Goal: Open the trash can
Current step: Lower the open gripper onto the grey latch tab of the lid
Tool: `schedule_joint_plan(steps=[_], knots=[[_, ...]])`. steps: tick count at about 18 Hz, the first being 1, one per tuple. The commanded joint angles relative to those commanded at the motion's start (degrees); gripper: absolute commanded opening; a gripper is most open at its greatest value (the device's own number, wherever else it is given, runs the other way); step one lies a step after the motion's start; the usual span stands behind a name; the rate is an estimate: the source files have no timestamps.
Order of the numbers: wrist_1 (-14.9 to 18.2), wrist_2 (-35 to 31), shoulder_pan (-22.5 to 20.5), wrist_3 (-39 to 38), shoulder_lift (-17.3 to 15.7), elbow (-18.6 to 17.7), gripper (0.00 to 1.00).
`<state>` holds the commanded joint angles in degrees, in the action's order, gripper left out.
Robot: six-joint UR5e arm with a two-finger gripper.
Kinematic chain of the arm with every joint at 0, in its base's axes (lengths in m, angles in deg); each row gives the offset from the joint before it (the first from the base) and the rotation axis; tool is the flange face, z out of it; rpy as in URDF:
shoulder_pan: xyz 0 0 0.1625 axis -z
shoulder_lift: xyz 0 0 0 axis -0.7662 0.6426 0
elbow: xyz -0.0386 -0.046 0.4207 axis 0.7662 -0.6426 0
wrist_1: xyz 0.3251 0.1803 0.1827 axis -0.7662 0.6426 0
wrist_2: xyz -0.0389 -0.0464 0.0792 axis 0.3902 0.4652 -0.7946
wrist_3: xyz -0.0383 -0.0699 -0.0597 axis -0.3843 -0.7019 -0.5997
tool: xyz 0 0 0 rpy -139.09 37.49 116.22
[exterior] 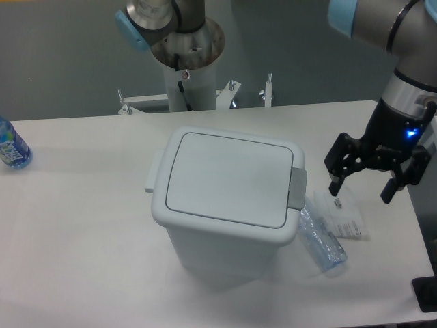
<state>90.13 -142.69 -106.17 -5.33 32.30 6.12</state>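
Observation:
The trash can (225, 205) is a large pale grey-white bin in the middle of the table, its flat lid (229, 178) lying shut, with small tabs on its left and right sides. My gripper (362, 191) hangs to the right of the bin, above the table, fingers pointing down and spread open with nothing between them. It is apart from the bin, roughly level with the right tab (298, 187).
A crushed clear plastic bottle (319, 238) lies against the bin's lower right side. A white packet (347, 217) lies beside it, below my gripper. A blue bottle (9, 145) stands at the far left edge. The arm's base pedestal (186, 61) is behind the table.

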Motion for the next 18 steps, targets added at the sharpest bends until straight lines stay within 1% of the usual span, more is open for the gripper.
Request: schedule_joint_plan(steps=[4,9,12,18], knots=[[0.0,0.1,0.4,-0.8,-1.6,-1.9,1.0],[-0.4,0.0,1.0,-0.8,-1.3,-2.5,1.0],[-0.8,-0.1,1.0,-0.9,-1.4,-3.6,1.0],[-0.9,-0.1,1.1,-0.8,-1.3,-3.6,1.0]])
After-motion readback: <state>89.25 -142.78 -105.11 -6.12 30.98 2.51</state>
